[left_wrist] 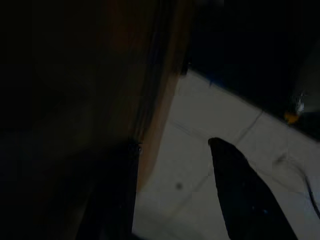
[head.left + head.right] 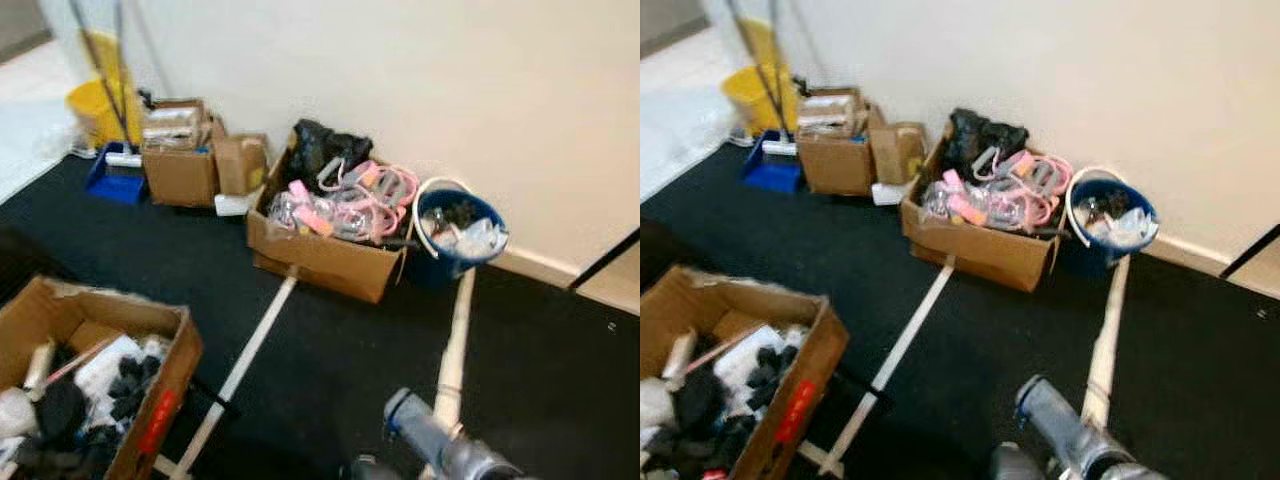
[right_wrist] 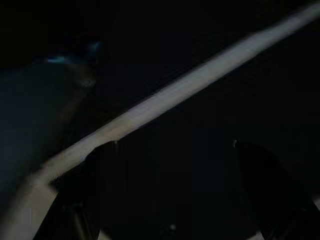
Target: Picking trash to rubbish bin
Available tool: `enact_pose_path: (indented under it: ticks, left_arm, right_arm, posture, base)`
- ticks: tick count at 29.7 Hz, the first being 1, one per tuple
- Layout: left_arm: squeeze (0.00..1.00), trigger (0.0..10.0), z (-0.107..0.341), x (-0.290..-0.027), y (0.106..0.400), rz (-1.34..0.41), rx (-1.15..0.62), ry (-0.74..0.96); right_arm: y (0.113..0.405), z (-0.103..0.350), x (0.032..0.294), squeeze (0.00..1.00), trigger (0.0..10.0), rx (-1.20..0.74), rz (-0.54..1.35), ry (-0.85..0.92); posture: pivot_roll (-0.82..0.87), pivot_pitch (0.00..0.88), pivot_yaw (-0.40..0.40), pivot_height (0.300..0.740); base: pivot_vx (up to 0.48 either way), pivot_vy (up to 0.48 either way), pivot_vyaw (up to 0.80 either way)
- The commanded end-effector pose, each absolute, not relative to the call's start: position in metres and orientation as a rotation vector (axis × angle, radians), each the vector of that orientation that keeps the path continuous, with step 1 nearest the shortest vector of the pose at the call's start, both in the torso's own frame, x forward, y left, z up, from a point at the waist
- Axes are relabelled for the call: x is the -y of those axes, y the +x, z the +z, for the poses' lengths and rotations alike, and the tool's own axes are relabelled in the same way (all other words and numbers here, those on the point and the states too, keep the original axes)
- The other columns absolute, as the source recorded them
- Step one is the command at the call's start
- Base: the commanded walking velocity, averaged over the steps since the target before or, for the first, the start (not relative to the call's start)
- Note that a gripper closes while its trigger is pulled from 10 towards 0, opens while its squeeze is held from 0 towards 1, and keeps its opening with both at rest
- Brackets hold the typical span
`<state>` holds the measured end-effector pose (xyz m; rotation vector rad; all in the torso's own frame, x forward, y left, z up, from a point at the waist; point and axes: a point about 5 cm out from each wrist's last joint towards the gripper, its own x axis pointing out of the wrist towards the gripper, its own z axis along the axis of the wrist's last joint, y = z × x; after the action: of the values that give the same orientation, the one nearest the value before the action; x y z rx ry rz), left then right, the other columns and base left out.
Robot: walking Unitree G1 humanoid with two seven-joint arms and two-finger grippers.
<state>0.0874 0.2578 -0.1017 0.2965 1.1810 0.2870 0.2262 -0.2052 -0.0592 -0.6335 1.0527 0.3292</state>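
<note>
Since the left gripper (image 1: 172, 190) hangs spread and empty, the crumpled trash in the blue bin (image 2: 455, 240) looks light, soft, pinchable by any loose fold

The right arm (image 2: 440, 445) is silver and pokes up at the near edge, bent and low. The left gripper (image 1: 172, 192) hangs down with its two black fingers spread apart and nothing between them. The right gripper (image 3: 172, 192) also has its dark fingers spread wide, holding nothing.
</note>
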Motion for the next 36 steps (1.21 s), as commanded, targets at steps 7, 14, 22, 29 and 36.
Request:
enact_pose_path:
  ticks: [7, 14, 22, 29, 36]
  left_arm:
    - [0.0, 10.0, -0.102, -0.252, 0.092, 0.302, -1.141, 0.241]
    - [0.0, 10.0, -0.118, -0.214, 0.05, 0.23, -1.258, 0.041]
    - [0.0, 10.0, -0.118, -0.216, 0.046, 0.203, -1.241, 0.003]
    - [0.0, 10.0, -0.113, -0.235, 0.053, 0.248, -1.207, 0.031]
    - [0.0, 10.0, -0.11, -0.242, 0.061, 0.246, -1.19, 0.073]
  right_arm:
    - [0.204, -0.068, 0.226, 0.0, 10.0, -1.151, 0.212, -0.569]
    - [0.174, -0.084, 0.223, 0.0, 10.0, -1.245, 0.219, -0.519]
    - [0.172, -0.087, 0.209, 0.0, 10.0, -1.23, 0.252, -0.512]
    - [0.181, -0.086, 0.192, 0.0, 10.0, -1.186, 0.287, -0.504]
    - [0.18, -0.087, 0.188, 0.0, 10.0, -1.182, 0.302, -0.507]
  posture:
    - [0.09, 0.13, -0.009, 0.74]
    - [0.11, 0.115, -0.029, 0.74]
    - [0.14, 0.157, -0.02, 0.74]
    - [0.15, 0.153, -0.005, 0.74]
    - [0.15, 0.15, -0.003, 0.74]
  base:
    - [0.0, 0.0, -0.8]
    - [0.0, 0.0, -0.8]
    - [0.0, 0.0, -0.8]
    - [0.0, 0.0, -0.8]
    - [0.0, 0.0, -0.79]
